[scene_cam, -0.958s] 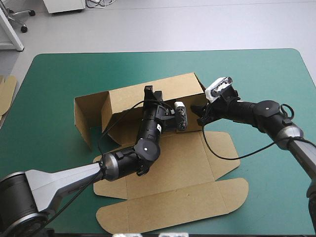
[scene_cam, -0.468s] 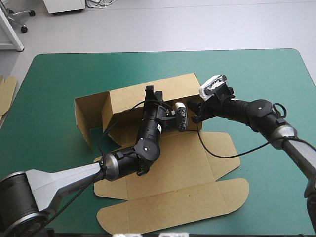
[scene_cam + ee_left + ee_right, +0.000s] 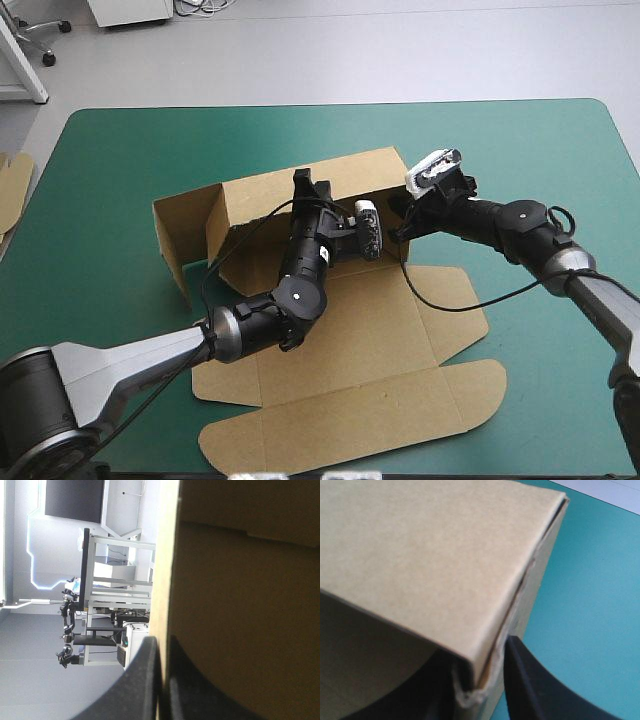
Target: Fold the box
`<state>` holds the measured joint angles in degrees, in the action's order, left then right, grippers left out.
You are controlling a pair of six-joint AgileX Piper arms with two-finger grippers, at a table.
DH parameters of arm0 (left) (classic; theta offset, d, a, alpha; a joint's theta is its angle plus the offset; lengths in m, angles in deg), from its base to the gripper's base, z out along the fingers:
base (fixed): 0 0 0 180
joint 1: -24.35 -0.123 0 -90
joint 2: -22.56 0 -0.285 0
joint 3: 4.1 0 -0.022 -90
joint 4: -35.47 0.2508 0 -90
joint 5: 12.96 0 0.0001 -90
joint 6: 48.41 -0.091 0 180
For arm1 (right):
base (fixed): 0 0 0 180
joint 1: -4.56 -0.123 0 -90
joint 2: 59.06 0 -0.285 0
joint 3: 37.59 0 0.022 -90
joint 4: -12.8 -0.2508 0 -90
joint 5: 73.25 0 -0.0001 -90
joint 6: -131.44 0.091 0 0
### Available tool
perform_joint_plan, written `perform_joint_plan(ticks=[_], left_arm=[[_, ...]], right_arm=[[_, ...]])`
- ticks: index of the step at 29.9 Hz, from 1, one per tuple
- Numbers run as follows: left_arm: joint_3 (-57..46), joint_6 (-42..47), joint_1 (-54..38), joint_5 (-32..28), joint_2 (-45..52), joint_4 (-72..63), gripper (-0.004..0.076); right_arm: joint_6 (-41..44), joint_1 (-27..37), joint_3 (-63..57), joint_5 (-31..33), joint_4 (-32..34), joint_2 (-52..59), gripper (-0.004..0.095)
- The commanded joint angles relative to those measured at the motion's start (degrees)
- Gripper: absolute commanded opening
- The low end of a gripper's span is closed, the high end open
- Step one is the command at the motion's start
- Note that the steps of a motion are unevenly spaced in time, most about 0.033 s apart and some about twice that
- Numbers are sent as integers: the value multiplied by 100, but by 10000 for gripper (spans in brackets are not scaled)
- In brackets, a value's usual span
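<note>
So the left claw (image 3: 163, 645) is pinched nearly shut on the raised back wall of the box (image 3: 270, 195), and the right claw (image 3: 476, 655) is closing on its right corner. It sits mid-counter (image 3: 120, 150), back and left walls up, front flaps flat.

Soft, even light from overhead fills the high view. The table (image 3: 120, 180) is bright and free of glare, and the box (image 3: 360, 330) casts only a faint, short shadow, darkest under its raised wall. In the left wrist view the board is dim, backlit by strong brightness beyond its edge. In the right wrist view its outer face is well lit and its inside shadowed.
</note>
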<state>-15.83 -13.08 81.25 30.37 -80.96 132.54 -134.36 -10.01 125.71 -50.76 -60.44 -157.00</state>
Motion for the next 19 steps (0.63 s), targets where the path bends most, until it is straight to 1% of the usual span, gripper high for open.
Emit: perform_joint_plan(ticks=[1, 8, 12, 16, 18, 19], left_arm=[[221, 100, 67, -304, 144, 402, -14], [221, 100, 67, -199, 133, 368, -14], [221, 100, 67, -108, 133, 286, -14], [221, 125, 67, -187, 133, 321, -12], [221, 229, 67, -233, 133, 305, 13], [221, 327, 67, -260, 133, 281, 41]], right_arm=[[-84, -29, 157, 376, -133, 160, 165], [-84, -29, 157, 384, -144, 160, -33], [18, -29, 157, 373, -144, 160, -32], [44, -29, 157, 373, -144, 160, -33], [60, -29, 157, 373, -144, 160, -33], [71, -29, 157, 373, -160, 160, -33]])
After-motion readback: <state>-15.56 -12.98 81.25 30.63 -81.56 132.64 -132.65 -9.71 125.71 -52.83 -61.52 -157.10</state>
